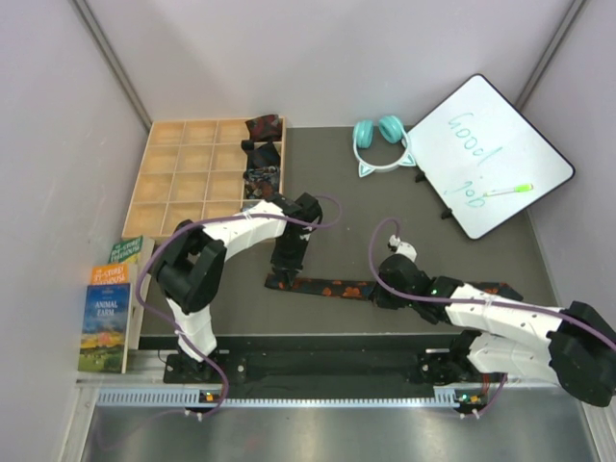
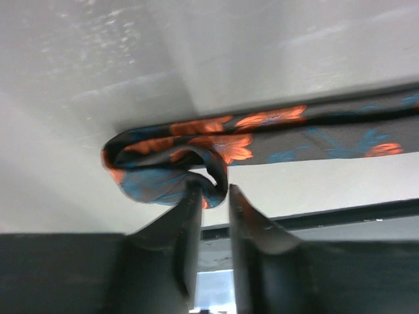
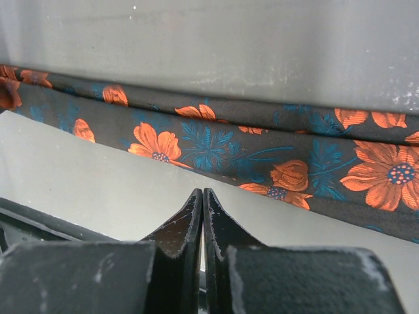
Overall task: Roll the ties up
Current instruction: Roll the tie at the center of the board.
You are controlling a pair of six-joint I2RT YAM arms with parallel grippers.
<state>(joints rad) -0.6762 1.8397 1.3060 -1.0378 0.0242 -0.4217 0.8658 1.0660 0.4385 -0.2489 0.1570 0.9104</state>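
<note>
Black silk strewn with orange flowers and blue leaves: the flowered tie lies flat along the dark counter, near its front edge, running left to right between the two arms. At its left end the fabric is curled over on itself into a loose loop. The left pincer is at that end, its fingers a narrow gap apart, with a fold of the curl loose between their tips. The right pincer is at the tie's middle stretch. Its wrist view shows the fingers pressed together with nothing between them, and the tie crossing the counter just beyond their tips. At the back left stands a wooden tray of square compartments. Its right-hand column holds a dark red roll, a black roll and a dark patterned roll. Teal headphones and a whiteboard lie at the back right, and books lie in front of the tray's left end.
</note>
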